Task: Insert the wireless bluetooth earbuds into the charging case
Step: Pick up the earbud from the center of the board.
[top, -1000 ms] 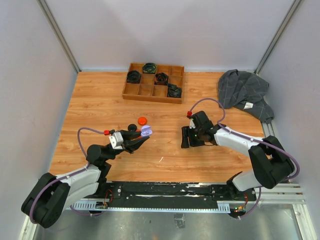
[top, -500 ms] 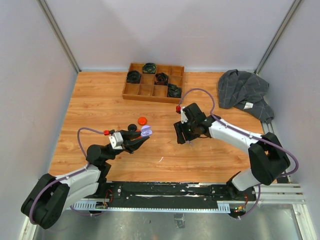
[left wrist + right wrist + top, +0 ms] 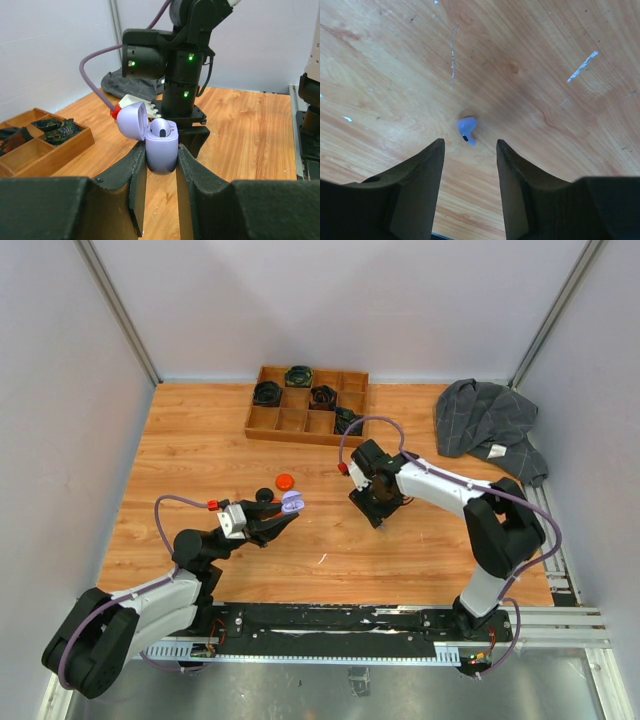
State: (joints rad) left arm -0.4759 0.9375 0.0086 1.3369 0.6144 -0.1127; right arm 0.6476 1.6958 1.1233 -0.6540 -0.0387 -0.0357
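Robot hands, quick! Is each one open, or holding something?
Left gripper: shut on the lavender charging case, its lid open.
Right gripper: open over a lavender earbud on the table, not touching it.

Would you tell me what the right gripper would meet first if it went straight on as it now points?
Probably the lavender earbud on the table, ahead of the right gripper, between its open jaws; depth unclear.
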